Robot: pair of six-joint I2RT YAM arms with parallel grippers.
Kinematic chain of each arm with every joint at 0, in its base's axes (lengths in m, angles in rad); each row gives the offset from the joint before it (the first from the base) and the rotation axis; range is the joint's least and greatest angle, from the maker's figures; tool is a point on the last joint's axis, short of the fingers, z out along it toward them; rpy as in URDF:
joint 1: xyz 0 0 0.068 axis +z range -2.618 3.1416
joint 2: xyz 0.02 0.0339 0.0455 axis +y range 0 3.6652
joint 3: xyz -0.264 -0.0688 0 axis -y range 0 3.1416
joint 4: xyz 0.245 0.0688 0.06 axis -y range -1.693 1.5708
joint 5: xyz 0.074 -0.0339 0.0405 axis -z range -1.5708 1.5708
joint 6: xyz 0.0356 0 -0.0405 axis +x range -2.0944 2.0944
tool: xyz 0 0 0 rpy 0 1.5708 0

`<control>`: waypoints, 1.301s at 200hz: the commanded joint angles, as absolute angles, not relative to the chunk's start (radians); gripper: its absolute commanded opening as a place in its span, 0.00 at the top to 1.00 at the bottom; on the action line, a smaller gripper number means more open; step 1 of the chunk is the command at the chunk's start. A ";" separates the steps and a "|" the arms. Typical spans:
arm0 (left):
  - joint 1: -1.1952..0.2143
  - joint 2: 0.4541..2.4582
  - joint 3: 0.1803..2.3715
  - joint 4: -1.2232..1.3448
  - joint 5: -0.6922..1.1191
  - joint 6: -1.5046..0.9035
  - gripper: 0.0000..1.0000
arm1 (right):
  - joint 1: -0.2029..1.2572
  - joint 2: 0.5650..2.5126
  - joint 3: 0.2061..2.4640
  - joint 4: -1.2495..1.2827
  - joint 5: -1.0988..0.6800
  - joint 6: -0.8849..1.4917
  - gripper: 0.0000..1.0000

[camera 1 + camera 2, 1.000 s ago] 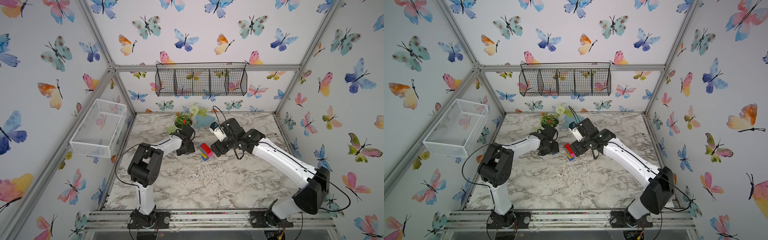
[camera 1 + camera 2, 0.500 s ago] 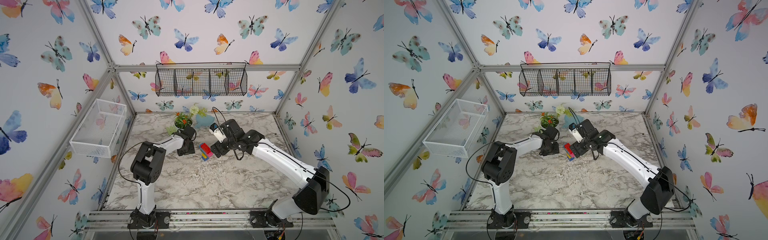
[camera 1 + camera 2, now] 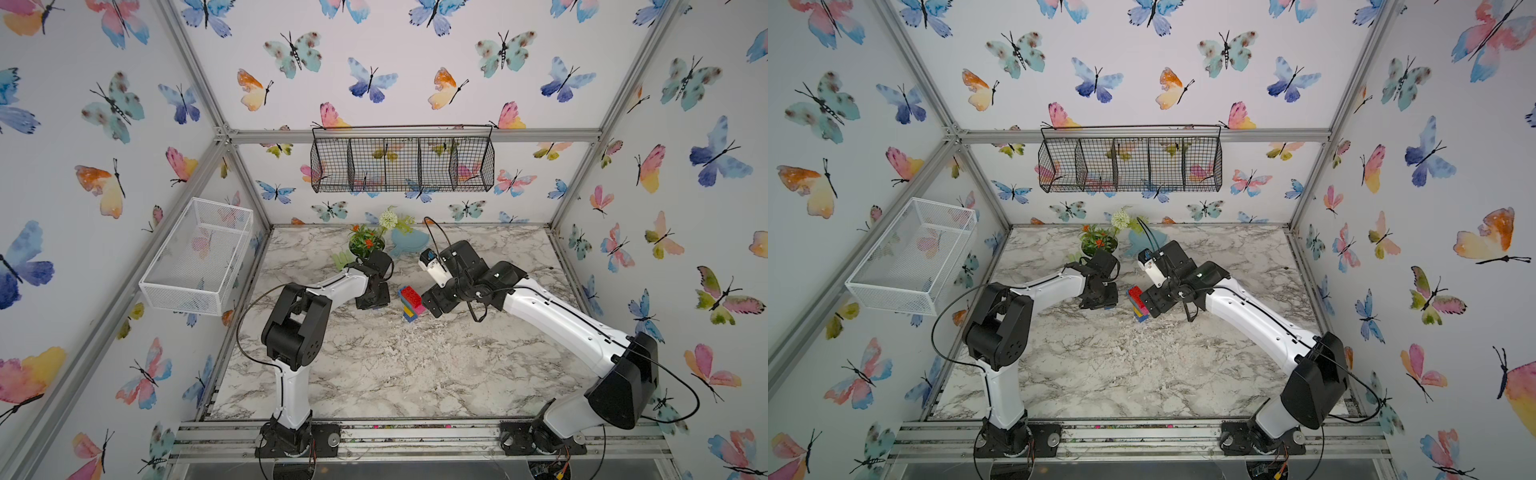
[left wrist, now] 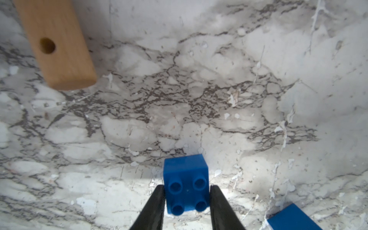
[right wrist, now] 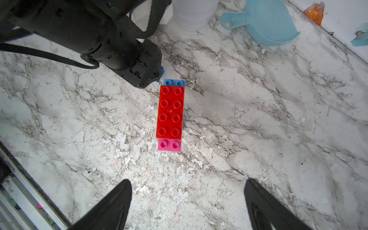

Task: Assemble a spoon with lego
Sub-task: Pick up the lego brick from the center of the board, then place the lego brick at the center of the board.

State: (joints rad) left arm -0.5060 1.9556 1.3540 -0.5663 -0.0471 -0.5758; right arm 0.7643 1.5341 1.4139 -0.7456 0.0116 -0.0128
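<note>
Occupying the middle of both top views: spoon (image 3: 410, 304) (image 3: 1139, 306), part-built, set on the marble table (image 3: 415, 374). A red brick (image 5: 170, 111) is seen topmost at the centre of the right wrist frame, studs facing the camera. The end of a light-blue brick (image 5: 174, 82) shows above it in the frame and the end of a pink brick (image 5: 169, 145) below. Yellow and blue layers are seen under the red in the top views.

Left claw (image 4: 187, 191) (image 3: 372, 297), just left of the spoon: its fingers (image 4: 157, 201) are pressed against both sides of a dark blue brick (image 4: 186, 185) at the lower centre of the left wrist frame. A further blue block (image 4: 292, 219) is cut off at the lower right corner.

Right claw (image 5: 187, 181) (image 3: 432, 299), just right of the spoon: spread wide, nothing held, the spoon ahead of its tips.

Wooden handle (image 4: 55, 43), upper left of the left wrist frame. Pale-blue dish (image 5: 262, 22), upper right of the right wrist frame.
</note>
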 commanded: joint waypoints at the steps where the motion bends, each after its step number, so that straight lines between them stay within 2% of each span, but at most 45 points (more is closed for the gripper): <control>1: -0.511 1.966 1.358 -0.589 -0.035 -0.555 0.63 | 0.756 1.522 1.409 -0.739 0.006 -0.023 0.09; 47: -0.511 1.956 1.362 -0.601 -0.019 -0.534 0.73 | 0.755 1.523 1.404 -0.735 0.006 -0.024 0.09; 76: -0.512 1.876 1.342 -0.634 -0.045 -0.493 0.77 | 0.746 1.525 1.402 -0.718 0.010 -0.015 0.09; 123: -0.513 1.694 1.294 -0.712 -0.090 -0.406 0.77 | 0.716 1.516 1.414 -0.712 0.002 0.004 0.09; 193: -0.519 1.491 1.288 -0.846 -0.030 -0.289 0.75 | 0.691 1.526 1.414 -0.706 0.000 0.030 0.10; 231: -0.542 1.425 1.341 -0.927 0.030 -0.237 0.76 | 0.670 1.537 1.414 -0.709 0.002 0.047 0.10; 260: -0.612 1.441 1.450 -1.011 0.043 -0.239 0.76 | 0.657 1.541 1.410 -0.714 0.005 0.068 0.09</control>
State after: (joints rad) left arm -0.5541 1.4445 1.3613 -0.9127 0.0067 -0.2672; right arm 0.6724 1.5345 1.4109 -0.7170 0.0071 0.0376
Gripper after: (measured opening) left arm 0.306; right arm 0.905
